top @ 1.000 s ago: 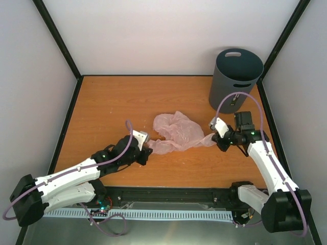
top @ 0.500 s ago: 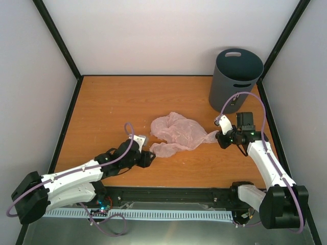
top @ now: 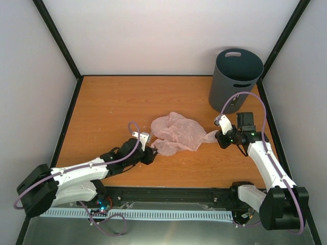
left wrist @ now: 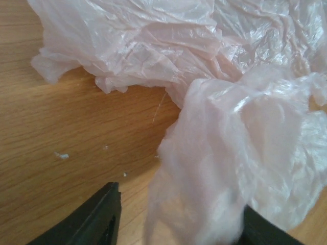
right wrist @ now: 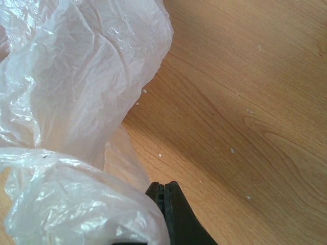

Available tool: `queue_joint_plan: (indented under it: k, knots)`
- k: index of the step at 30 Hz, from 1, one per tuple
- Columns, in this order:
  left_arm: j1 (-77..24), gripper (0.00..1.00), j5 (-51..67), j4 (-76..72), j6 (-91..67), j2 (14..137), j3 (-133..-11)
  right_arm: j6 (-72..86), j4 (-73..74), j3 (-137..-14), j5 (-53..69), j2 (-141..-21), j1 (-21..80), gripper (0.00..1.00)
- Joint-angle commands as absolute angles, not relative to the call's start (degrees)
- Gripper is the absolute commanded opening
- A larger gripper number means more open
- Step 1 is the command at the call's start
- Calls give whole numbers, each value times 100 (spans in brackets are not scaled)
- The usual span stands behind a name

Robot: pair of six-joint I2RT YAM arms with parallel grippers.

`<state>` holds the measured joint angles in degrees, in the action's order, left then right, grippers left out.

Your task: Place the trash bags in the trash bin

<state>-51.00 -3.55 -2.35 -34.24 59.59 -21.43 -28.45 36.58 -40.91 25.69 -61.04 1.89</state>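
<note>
The pale-pink trash bag (top: 179,133) lies crumpled on the middle of the wooden table. Its right end stretches to my right gripper (top: 219,137), whose fingers are pressed together with the thin plastic coming out beside them in the right wrist view (right wrist: 164,191). My left gripper (top: 149,155) is at the bag's near-left end. In the left wrist view its jaws (left wrist: 179,224) stand about half open with a fold of the bag (left wrist: 230,153) between them. The dark grey trash bin (top: 235,76) stands upright at the far right corner, apart from the bag.
Black frame posts and pale walls close in the table (top: 112,107) on the left, back and right. A purple cable loops over each arm. Small white crumbs dot the wood (right wrist: 232,150).
My left gripper has stayed at the bag's near-left end. My right gripper has shifted slightly towards the bin with the bag's end, then held still.
</note>
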Motion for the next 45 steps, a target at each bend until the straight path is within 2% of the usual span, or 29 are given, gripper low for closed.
queue_joint_plan:
  k: [1, 5, 7, 10, 13, 14, 16, 18, 20, 21, 23, 24, 26, 28, 31, 34, 39, 45]
  knots:
    - [-5124, 41, -2, -626, -3196, 6349, -2439, -2887, 3634, -4065, 2675, -5990, 149, 3]
    - [-5117, 14, -119, -113, -3377, 6373, -2748, -2702, 3630, -4279, 2778, -6134, 158, 3]
    - [-5092, 1, -511, 435, -3441, 6291, -3222, -2501, 3802, -4835, 2939, -6485, 158, 3]
    - [-4801, 1, -922, 1344, -3223, 6240, -4552, -2276, 4539, -6735, 3051, -7395, 160, 3]
    - [-4715, 1, -1206, 2255, -2559, 6453, -7158, -1980, 5326, -9598, 3121, -8244, 154, 3]
    - [-4754, 1, -1245, 2501, -2380, 6560, -7958, -1817, 5449, -10876, 3188, -8382, 150, 3]
    - [-5048, 1, -1436, 2625, -1879, 6713, -9439, -1513, 5519, -12531, 3390, -8477, 149, 3]
    - [-5391, 1, -1414, 2340, -1566, 6745, -10198, -1311, 5092, -13242, 3608, -8127, 149, 3]
    - [-5554, 1, -1042, 1953, -1256, 6666, -10234, -1265, 3980, -12162, 3666, -7149, 149, 3]
    - [-5596, 1, -984, 1847, -1140, 6599, -9986, -1231, 3212, -11096, 3538, -6520, 149, 3]
    - [-5614, 1, -1601, 2032, -1143, 6544, -8997, -1234, 1729, -8573, 3205, -5335, 155, 3]
    - [-5605, 1, -2070, 2283, -1225, 6609, -8368, -1389, 1630, -7593, 3078, -5106, 169, 3]
    - [-5554, 1, -2643, 2795, -1675, 6956, -7089, -1764, 1932, -6140, 2621, -5352, 180, 3]
    - [-5487, 1, -2196, 3170, -2166, 7372, -6207, -2358, 2553, -5306, 2588, -5976, 176, 3]
    - [-5524, 1, -1359, 3206, -2316, 7287, -5528, -3139, 3747, -4935, 3535, -6168, 176, 3]
    - [-5586, 1, -1142, 3038, -2192, 6400, -5291, -3873, 4735, -5011, 4648, -5088, 184, 3]
    - [-5593, 1, -923, 2893, -1987, 5379, -5385, -3677, 5173, -5386, 5331, -3873, 185, 3]
    - [-5590, 1, -1322, 2984, -2163, 5176, -5769, -3056, 5221, -5808, 5523, -4255, 185, 3]
